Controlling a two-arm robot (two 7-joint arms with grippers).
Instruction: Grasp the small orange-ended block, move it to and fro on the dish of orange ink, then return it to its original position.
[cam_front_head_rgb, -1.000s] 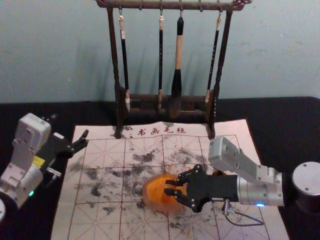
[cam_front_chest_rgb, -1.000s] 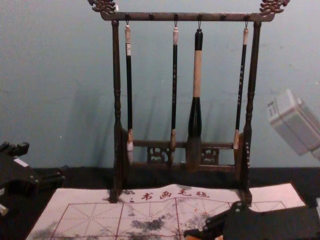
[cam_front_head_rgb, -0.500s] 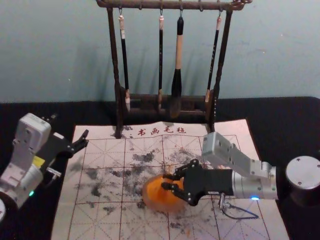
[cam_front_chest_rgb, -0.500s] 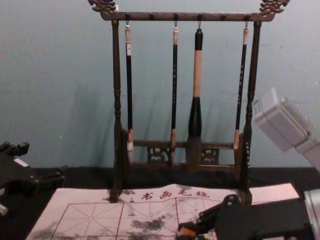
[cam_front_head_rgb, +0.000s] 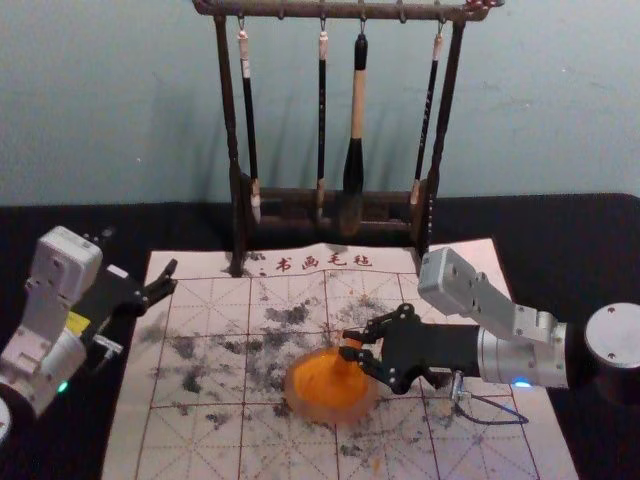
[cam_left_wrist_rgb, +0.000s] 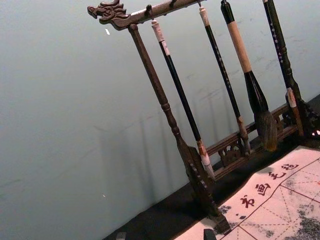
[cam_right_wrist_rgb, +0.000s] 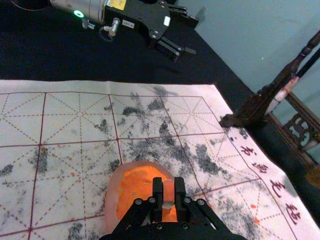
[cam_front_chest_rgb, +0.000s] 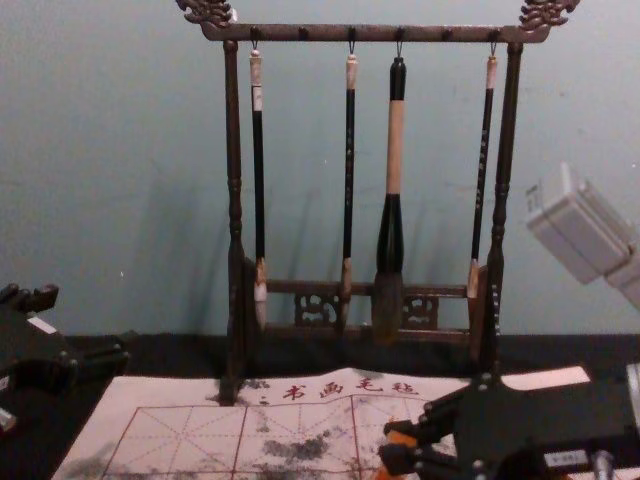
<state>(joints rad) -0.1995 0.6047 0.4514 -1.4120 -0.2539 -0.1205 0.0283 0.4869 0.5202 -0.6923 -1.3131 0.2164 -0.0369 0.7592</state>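
Can see the small orange block (cam_right_wrist_rgb: 169, 189) nipped firmly between the fingertips of the right gripper (cam_front_head_rgb: 350, 344), above the right part of the dish (cam_front_head_rgb: 292, 388), but can't tell if touching the ink (cam_front_head_rgb: 322, 384). Can make out the rack (cam_front_head_rgb: 290, 10) farther back, standing at the mat's (cam_front_head_rgb: 200, 440) far edge with brushes (cam_front_head_rgb: 357, 120) hanging, and the left gripper (cam_front_head_rgb: 172, 277) spread open and empty by the left edge. Can find orange ink spread inside the pale-rimmed, round dish, set on the stained mat atop the black tabletop (cam_front_head_rgb: 570, 245).
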